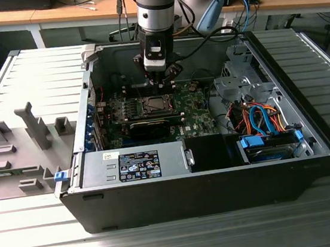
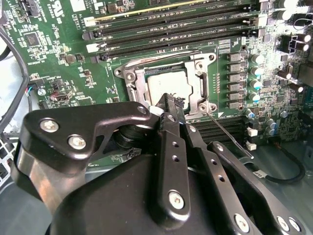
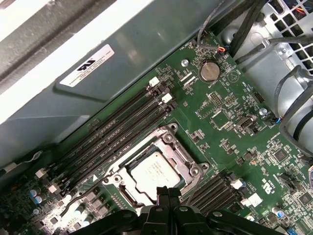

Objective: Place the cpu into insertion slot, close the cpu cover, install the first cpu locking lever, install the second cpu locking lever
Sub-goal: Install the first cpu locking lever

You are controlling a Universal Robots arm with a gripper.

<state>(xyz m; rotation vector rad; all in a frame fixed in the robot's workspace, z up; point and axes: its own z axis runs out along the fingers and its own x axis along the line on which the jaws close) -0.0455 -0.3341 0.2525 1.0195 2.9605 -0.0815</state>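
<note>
The cpu (image 2: 168, 84) (image 3: 152, 170) lies flat in the insertion slot (image 1: 155, 105) on the green motherboard, silver top up. The cpu cover (image 2: 201, 83) (image 3: 186, 161), a silver frame, lies down around it. A thin locking lever (image 2: 228, 135) juts out from the socket's corner, away from the frame. My gripper (image 1: 161, 83) (image 2: 169, 104) (image 3: 168, 192) hangs just above the socket's edge. Its black fingers are pressed together, shut, with nothing between them.
Long black memory slots (image 2: 186, 29) (image 3: 112, 132) run beside the socket. A coin battery (image 3: 209, 71) and the grey case wall (image 3: 122, 49) lie beyond. In the exterior view, the power supply (image 1: 134, 165) and coloured cables (image 1: 261, 118) fill the case's near side.
</note>
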